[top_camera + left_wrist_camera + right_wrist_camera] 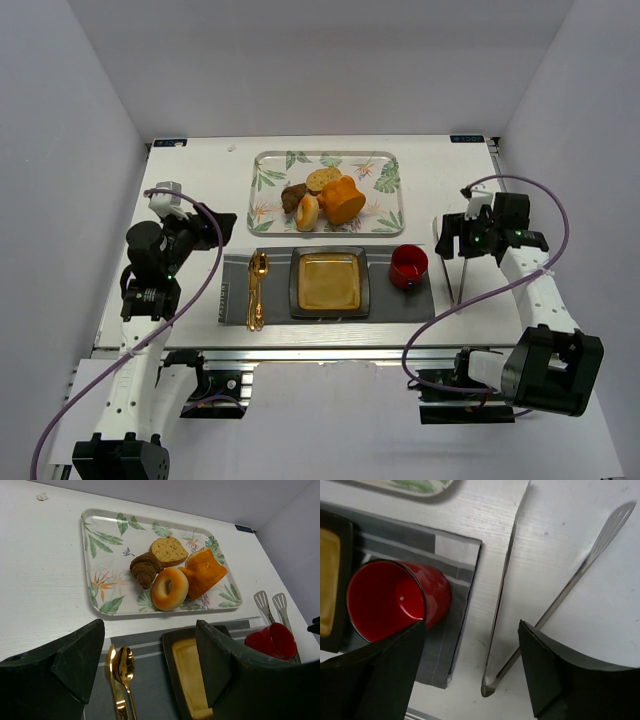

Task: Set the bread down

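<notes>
The bread [343,200], a glossy orange-golden chunk, lies on the leaf-patterned tray [270,165] at the back of the table; it also shows in the left wrist view [204,572]. A black square plate [329,282] with a yellow inside sits on a grey placemat [395,300] in front of the tray. My left gripper [215,228] is open and empty, above the mat's left end [149,630]. My right gripper [450,235] is open and empty, hovering over metal tongs [505,595], which lie on the table right of the mat.
A ring donut [170,588], a brown croissant [144,569] and a tan slice [168,551] share the tray with the bread. A gold spoon and knife [257,290] lie left of the plate. A red cup [408,266] stands on the mat's right end.
</notes>
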